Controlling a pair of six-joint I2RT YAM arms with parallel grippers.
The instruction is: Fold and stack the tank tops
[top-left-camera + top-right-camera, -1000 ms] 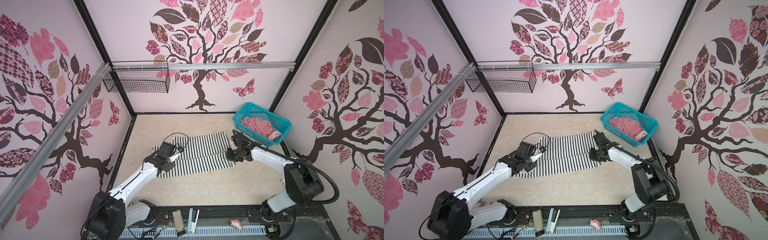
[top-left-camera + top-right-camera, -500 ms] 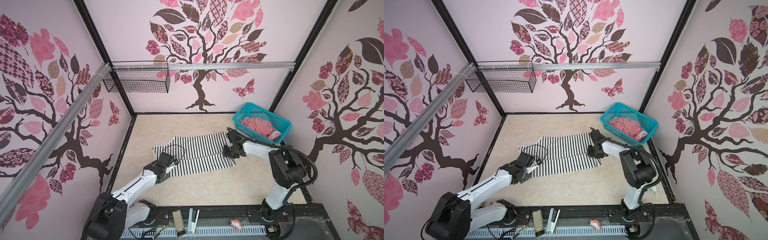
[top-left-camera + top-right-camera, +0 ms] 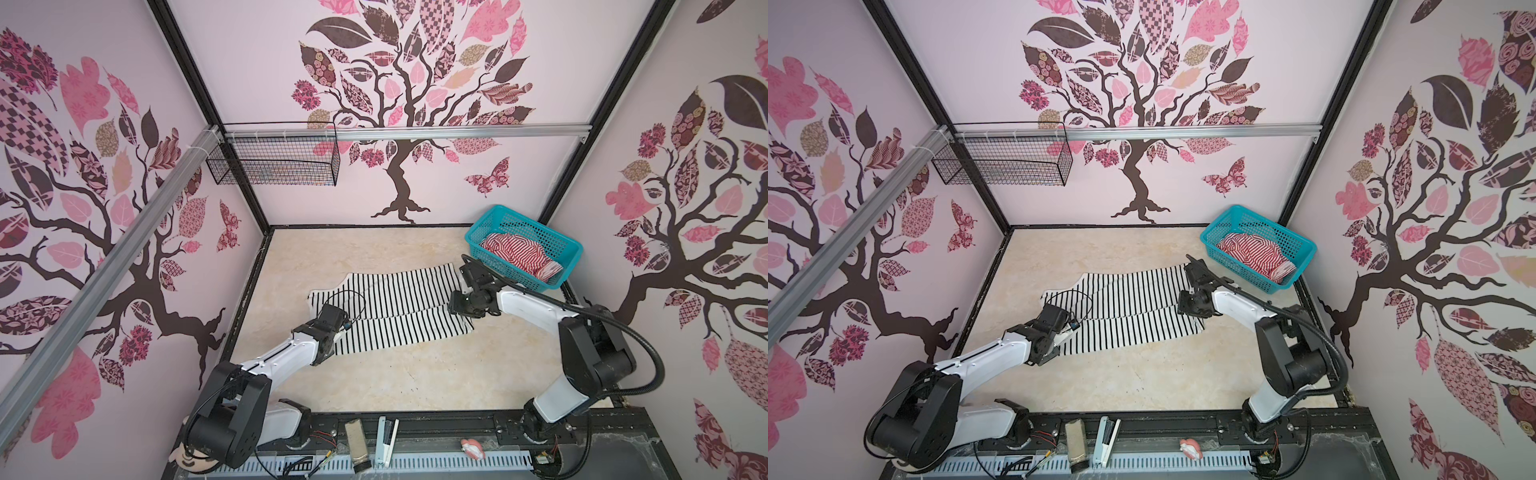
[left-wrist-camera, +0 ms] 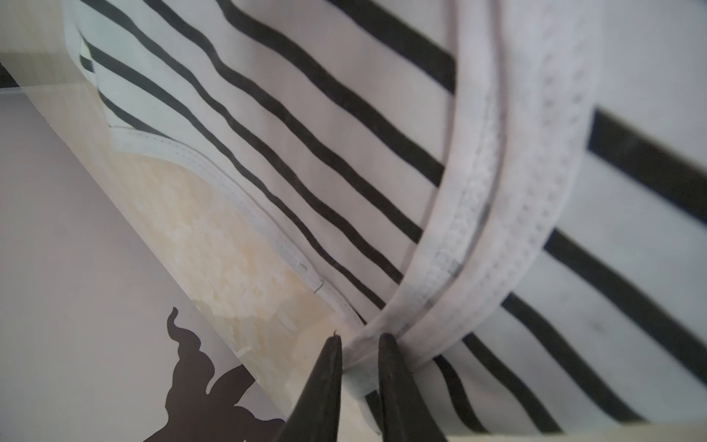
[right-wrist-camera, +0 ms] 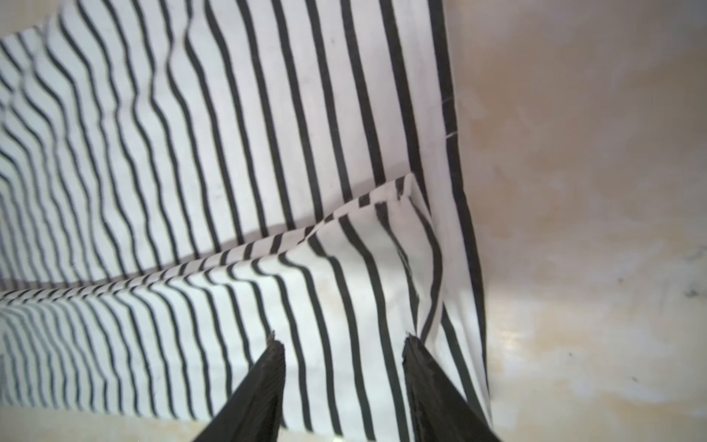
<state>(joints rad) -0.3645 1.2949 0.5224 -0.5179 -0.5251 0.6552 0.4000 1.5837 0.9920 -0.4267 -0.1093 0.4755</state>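
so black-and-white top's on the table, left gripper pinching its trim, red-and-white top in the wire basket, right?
One error: the red-and-white top is in the teal basket, not the wire basket; both top views show it. The black-and-white top is on the table, left gripper pinching its trim.

A robot lab test booth: tree-decal walls [image 3: 249, 62], black frame posts [image 3: 184, 58], aluminium rail [image 3: 457, 133], bench-mounted arms [image 3: 528, 305].

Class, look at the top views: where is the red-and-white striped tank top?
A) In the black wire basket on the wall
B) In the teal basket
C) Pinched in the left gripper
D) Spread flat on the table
B: the red-and-white striped tank top lies bunched inside the teal basket; only the black-and-white tank top is spread on the table.
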